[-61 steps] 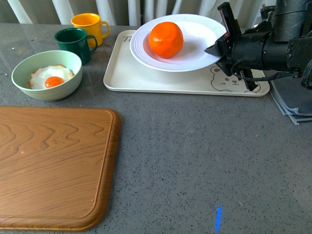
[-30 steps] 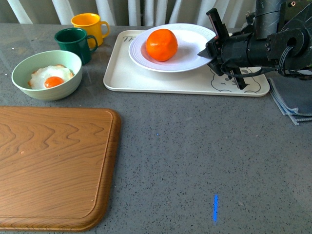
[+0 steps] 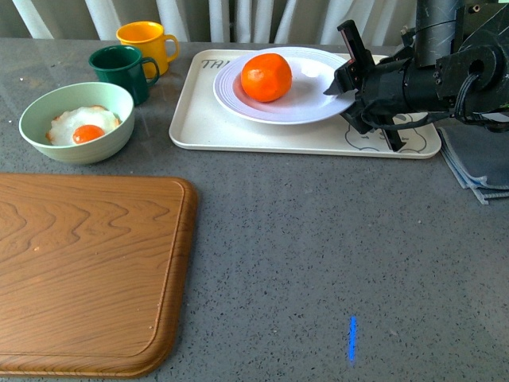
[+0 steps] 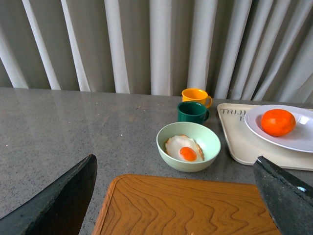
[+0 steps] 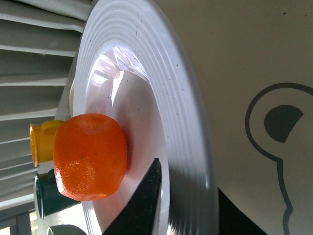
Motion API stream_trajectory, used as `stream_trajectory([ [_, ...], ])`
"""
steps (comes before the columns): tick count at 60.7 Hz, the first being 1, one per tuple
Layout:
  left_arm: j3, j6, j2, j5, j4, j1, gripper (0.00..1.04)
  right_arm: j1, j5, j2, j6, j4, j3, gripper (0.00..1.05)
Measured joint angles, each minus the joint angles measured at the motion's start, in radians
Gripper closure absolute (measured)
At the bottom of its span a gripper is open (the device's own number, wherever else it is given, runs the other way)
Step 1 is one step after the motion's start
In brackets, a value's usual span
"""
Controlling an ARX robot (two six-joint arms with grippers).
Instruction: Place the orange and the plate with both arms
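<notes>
The orange (image 3: 266, 77) sits left of centre in the white ridged plate (image 3: 312, 102), which is over the cream tray (image 3: 238, 134) at the back. My right gripper (image 3: 347, 80) is shut on the plate's right rim, one finger inside and one underneath. In the right wrist view the fingers pinch the rim (image 5: 188, 196), the orange (image 5: 90, 156) lies just beyond, and the plate (image 5: 161, 88) stands slightly clear of the tray. My left gripper (image 4: 174, 159) is open and holds nothing. It hovers near the wooden board, far from the orange (image 4: 278, 122) and plate (image 4: 298, 141).
A pale green bowl (image 3: 48, 147) with a fried egg stands at the left. A green mug (image 3: 119, 70) and a yellow mug (image 3: 143, 40) are behind it. A wooden cutting board (image 3: 79, 270) fills the front left. Folded grey cloth (image 3: 477, 171) lies at the right edge.
The right gripper has brought the plate with the orange down toward the tray and levelled it. The orange stayed in the plate.
</notes>
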Motion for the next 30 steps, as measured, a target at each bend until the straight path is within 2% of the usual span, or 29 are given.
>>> stream_trajectory([
  [30,0.0,0.0,0.0,0.0,0.0,0.0,0.09,-0.035,0.006,-0.159,-0.021,0.04,-0.185,0.09],
])
